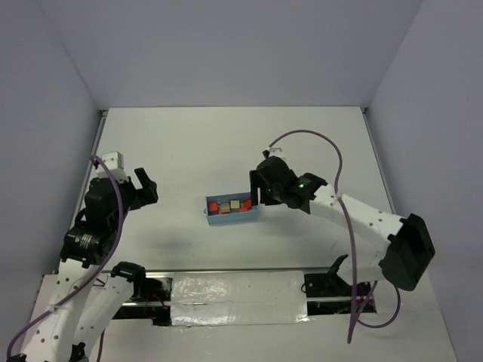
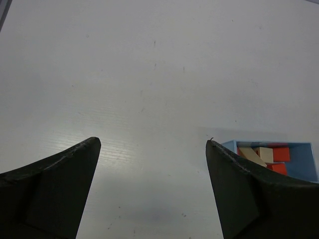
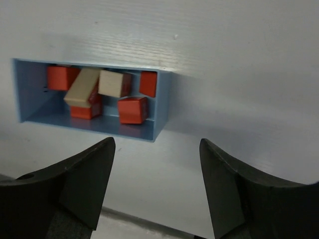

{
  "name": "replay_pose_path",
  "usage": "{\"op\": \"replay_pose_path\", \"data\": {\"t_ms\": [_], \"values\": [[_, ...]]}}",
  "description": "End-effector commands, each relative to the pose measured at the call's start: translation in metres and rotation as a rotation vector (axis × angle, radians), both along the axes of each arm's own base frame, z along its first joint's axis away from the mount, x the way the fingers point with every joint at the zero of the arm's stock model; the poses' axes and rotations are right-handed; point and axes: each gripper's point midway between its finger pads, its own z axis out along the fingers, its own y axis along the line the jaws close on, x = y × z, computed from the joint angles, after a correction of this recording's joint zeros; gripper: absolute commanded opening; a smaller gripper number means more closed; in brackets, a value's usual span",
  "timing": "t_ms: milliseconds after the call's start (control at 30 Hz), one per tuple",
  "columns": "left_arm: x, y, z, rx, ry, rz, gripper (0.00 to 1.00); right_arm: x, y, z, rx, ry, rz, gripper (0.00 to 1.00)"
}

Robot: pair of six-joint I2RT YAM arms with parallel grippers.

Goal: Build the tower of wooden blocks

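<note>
top view: a small light-blue tray (image 1: 234, 219) sits near the middle of a white table (image 1: 226, 143). the blocks (image 1: 228, 204), red-orange and tan, lie loose inside it, too small here to count, and none are stacked. the right gripper (image 1: 258, 190) hangs just at the tray's right end; its dark body hides its fingers, so the gap cannot be judged from above. the left gripper (image 1: 146, 187) is well apart to the left, over bare table, fingers spread. left wrist view: two dark fingers (image 2: 60, 189) stand wide apart with nothing between them. the tray's corner (image 2: 305, 167) shows at lower right, partly hidden behind the right finger and cut off by the frame; a tan bar (image 2: 252, 156) and red pieces show inside. right wrist view: the fingers (image 3: 84, 179) are moderately apart, holding nothing, above bare table just short of the tray's (image 3: 30, 92) near wall. inside, the tan bar leans on a red block, a tan cube (image 3: 111, 83) sits beside it, and several red cubes lie around them; one red piece is half hidden behind the tan cube.
</note>
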Motion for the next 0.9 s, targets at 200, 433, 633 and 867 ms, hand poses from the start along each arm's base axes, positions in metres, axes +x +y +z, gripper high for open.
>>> {"op": "replay_pose_path", "data": {"t_ms": [200, 433, 633, 867], "values": [[0.007, -0.013, 0.011, -0.002, -0.035, -0.062, 1.0, 0.016, 0.027, 0.001, -0.061, -0.062, 0.003, 0.71], [0.012, -0.104, -0.015, -0.201, 0.175, -0.295, 0.95, 0.015, -0.017, 0.049, 0.013, -0.174, -0.135, 0.79], [0.017, -0.165, -0.045, -0.064, 0.309, -0.267, 0.96, 0.005, -0.066, 0.072, 0.061, -0.23, -0.208, 0.82], [0.024, -0.169, -0.104, 0.045, 0.425, -0.149, 0.83, -0.014, -0.112, 0.092, 0.042, -0.296, -0.246, 0.84]]}}
